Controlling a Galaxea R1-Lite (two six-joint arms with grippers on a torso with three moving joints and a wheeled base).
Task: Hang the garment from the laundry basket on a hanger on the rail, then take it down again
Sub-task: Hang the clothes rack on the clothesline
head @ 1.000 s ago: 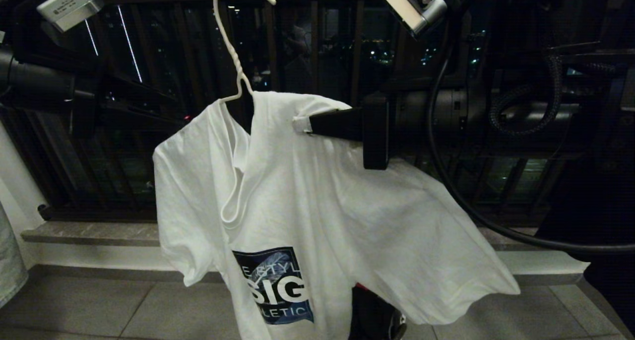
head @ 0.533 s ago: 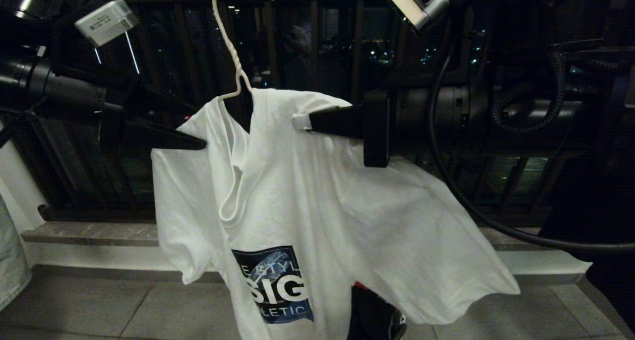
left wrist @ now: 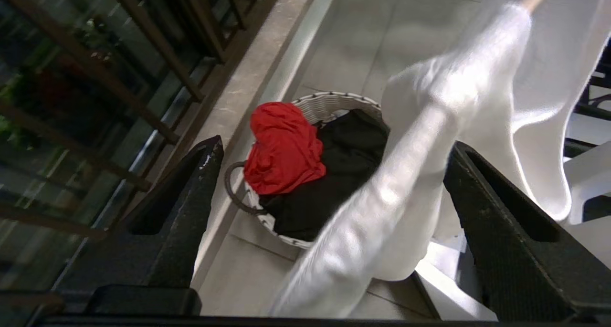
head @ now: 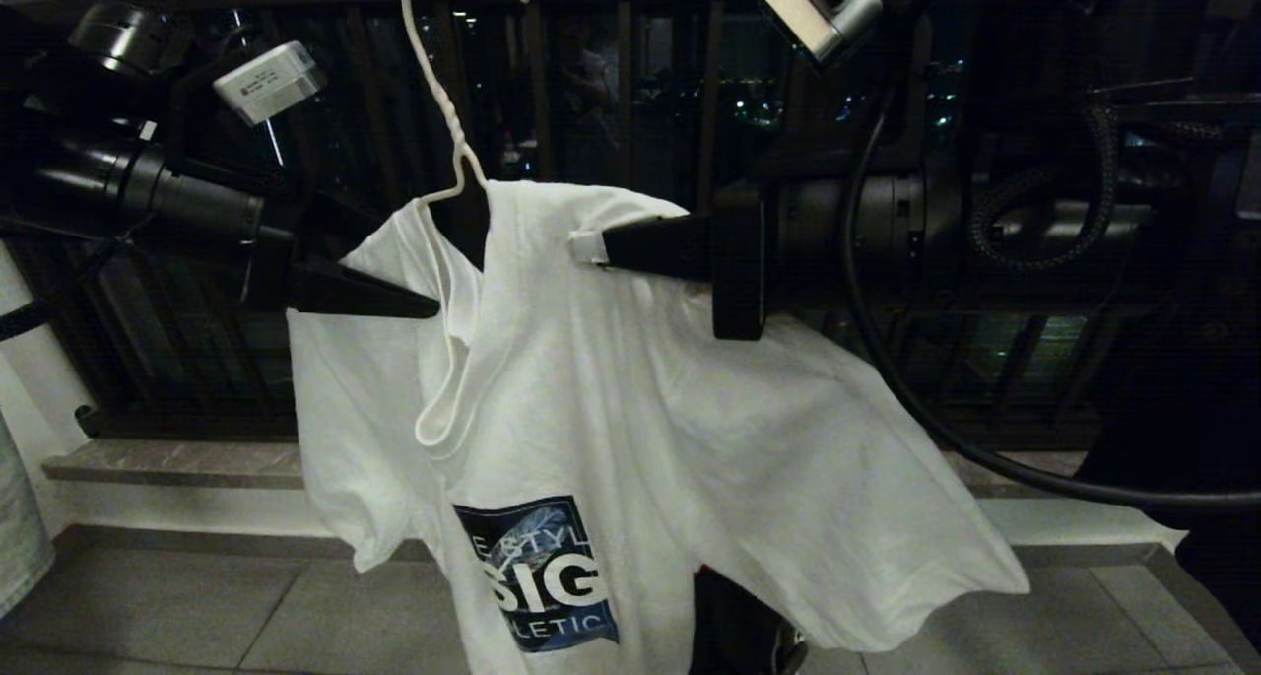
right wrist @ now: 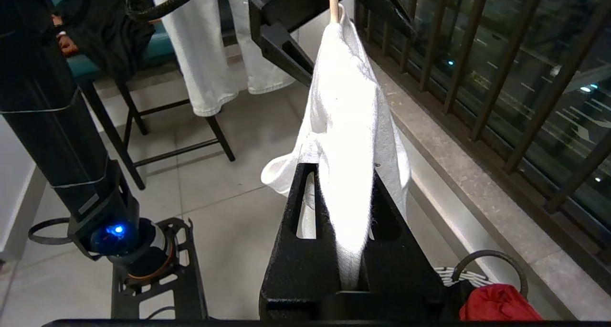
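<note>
The shirt (head: 611,429) hangs askew on the hanger (head: 443,113). The right gripper (head: 591,246) pinches one shoulder; the left gripper (head: 424,305), jaws spread, straddles the other. Dressing the hanger seems underway: next, close on that fold without dragging the cloth off.

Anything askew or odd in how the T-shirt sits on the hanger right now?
Yes. The T-shirt sits lopsided on the wire hanger: the hanger's neck comes out at one side of the collar, and the shirt hangs slanted and bunched. The right gripper pinches one shoulder; the left gripper is open around the other.
</note>
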